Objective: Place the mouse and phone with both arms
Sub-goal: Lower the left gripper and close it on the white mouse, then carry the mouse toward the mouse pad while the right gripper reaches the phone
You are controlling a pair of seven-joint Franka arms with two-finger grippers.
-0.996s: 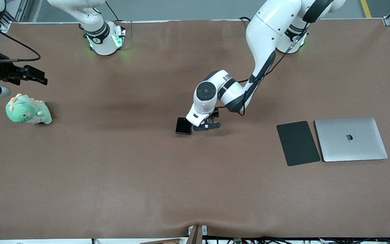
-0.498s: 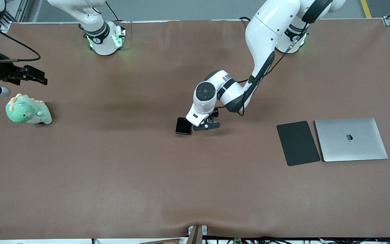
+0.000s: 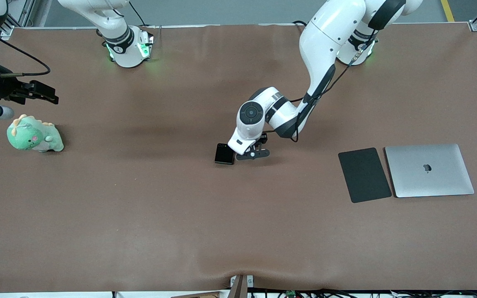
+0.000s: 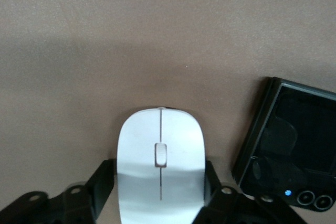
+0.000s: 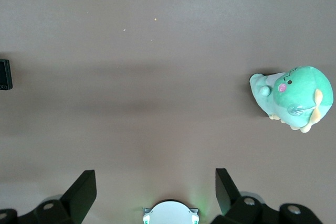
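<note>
The left gripper [image 4: 160,195] was down at the middle of the brown table [image 3: 139,207], its two black fingers [image 4: 102,182] set against the two long sides of the white mouse [image 4: 160,156], pinching it between them; the mouse lay flat on the table with its grey centre line and small scroll wheel facing up. In the front view the mouse itself was hidden under the left arm's white wrist [image 3: 249,124], and only the gripper's dark underside [image 3: 251,152] showed beneath it. Just beside the mouse, on the side toward the right arm's end of the table, lay the black folded phone [image 3: 224,154], flat, close to the gripper but not touching the mouse; the left wrist view showed its two small camera lenses [image 4: 314,200] at one edge. The right gripper [image 3: 39,93] hung in the air high over the table at the right arm's end, well off to one side of a green plush dinosaur [image 3: 34,135], its fingers [image 5: 81,192] spread wide with nothing between them; that arm waited. The plush toy lay on the table well apart from the mouse and phone. Toward the left arm's end of the table a flat black rectangular pad [image 3: 364,174] lay beside a closed silver laptop [image 3: 429,169], the two close together with a narrow gap between them
</note>
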